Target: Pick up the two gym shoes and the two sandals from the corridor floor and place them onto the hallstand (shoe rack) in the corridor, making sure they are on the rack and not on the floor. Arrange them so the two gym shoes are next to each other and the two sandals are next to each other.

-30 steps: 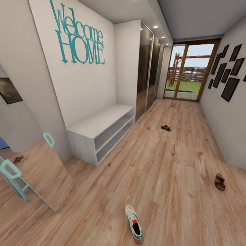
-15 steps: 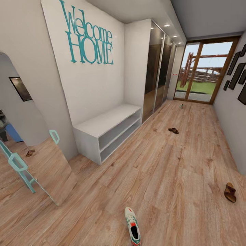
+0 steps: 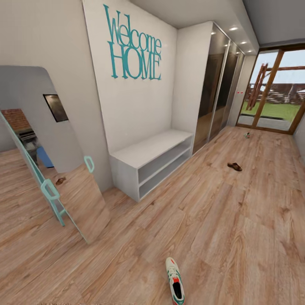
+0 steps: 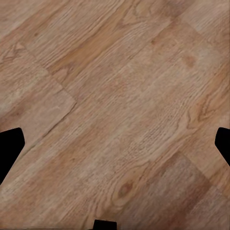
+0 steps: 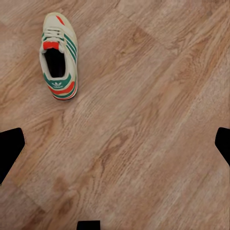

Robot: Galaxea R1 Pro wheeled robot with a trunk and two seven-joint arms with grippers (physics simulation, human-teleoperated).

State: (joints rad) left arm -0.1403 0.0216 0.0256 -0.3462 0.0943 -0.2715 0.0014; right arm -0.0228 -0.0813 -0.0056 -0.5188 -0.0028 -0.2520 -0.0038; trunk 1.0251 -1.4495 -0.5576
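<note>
One gym shoe (image 3: 176, 286) lies on the corridor floor (image 3: 237, 237) close in front of me, toe pointing away. The same gym shoe (image 5: 58, 57) shows in the right wrist view, beyond the open right gripper (image 5: 115, 148) and apart from it. A brown sandal (image 3: 234, 166) lies farther down the corridor. A small pale item (image 3: 247, 135) near the glass door is too small to identify. The hallstand (image 3: 150, 163) stands against the left wall, its top and shelves bare. My left gripper (image 4: 115, 146) hangs open over bare planks (image 4: 120, 96).
A tall leaning mirror (image 3: 55, 169) with a teal frame stands at the left and reflects a sandal. Dark-glass wardrobe doors (image 3: 216, 89) follow the hallstand. A glazed door (image 3: 275, 93) closes the corridor's far end. Wide floor lies between me and the hallstand.
The camera has turned left, so the whole picture shifted right. The sandal at the right wall has left the view and more of the mirror shows. Nothing on the floor has moved.
</note>
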